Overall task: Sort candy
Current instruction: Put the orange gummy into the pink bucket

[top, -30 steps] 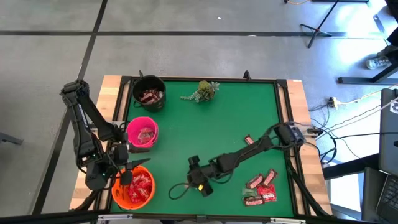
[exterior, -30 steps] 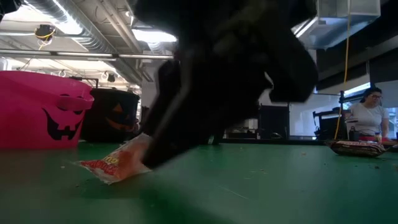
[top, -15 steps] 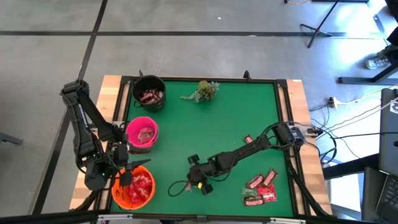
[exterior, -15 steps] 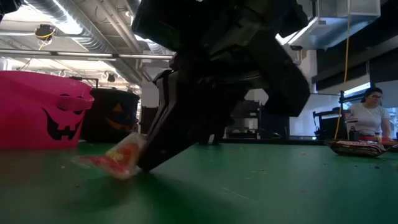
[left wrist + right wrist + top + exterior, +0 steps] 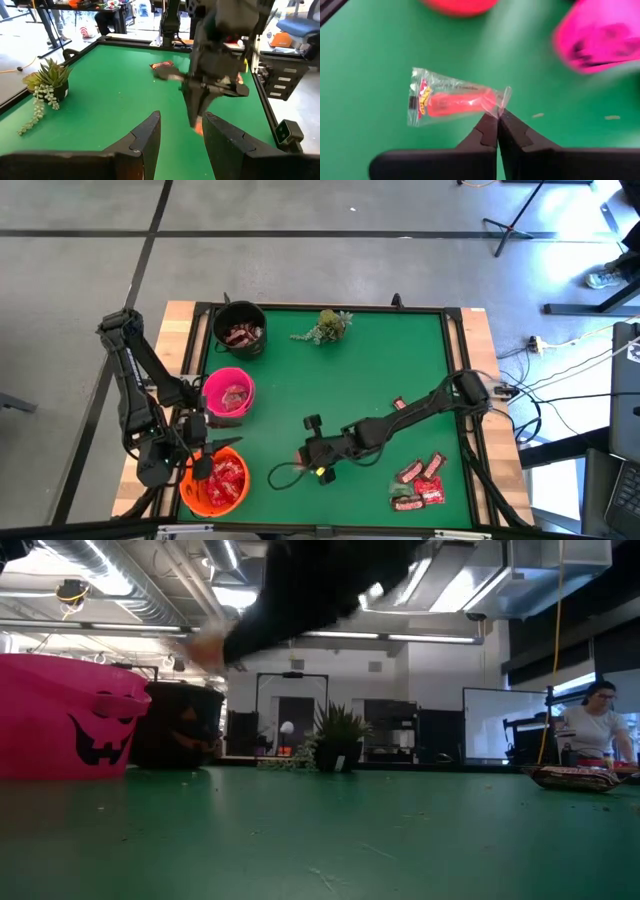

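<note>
orange bowl holds red candy

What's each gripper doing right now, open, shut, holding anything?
Left gripper: open, empty, beside the orange bowl.
Right gripper: shut on the clear-wrapped red candy, pinching its wrapper end.

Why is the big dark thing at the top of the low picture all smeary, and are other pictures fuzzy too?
Low view: the right arm is smeared by motion blur, while the pink bucket looks crisp. Right wrist view: the clear-wrapped candy in the right pincer is sharp, but the pink bowl behind streaks. Left wrist view: the right arm blurs there too. High view: sharp all over.
</note>
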### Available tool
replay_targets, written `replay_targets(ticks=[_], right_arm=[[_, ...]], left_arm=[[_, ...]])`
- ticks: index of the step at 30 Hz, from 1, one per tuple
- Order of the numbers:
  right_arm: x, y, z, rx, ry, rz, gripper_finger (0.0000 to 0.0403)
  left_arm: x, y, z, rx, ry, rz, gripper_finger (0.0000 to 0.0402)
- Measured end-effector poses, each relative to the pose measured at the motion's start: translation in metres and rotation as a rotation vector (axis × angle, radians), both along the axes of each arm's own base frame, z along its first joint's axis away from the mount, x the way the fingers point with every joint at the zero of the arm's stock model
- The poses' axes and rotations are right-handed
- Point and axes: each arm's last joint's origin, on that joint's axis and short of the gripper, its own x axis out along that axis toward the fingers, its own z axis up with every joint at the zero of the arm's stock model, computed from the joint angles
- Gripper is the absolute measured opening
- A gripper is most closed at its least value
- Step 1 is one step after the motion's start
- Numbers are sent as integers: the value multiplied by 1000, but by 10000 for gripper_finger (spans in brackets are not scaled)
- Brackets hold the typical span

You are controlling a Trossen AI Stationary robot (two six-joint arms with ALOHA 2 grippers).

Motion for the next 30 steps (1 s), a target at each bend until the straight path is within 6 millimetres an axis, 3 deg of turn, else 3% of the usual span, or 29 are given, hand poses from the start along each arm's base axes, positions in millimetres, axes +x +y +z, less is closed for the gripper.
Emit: replay_targets(ticks=[5,12,20,30], right_arm=[[7,-19,29,-23,-170,-140,2],[23,-47,54,42,-374,-201,1],[33,-75,61,135,-436,-201,1],[34,-76,61,168,-437,-179,0]], left_arm=[[1,0,3,-7,-55,36,135],[9,3,2,-32,-20,47,135],[20,11,-1,63,20,87,135],[46,10,-22,331,161,92,135]])
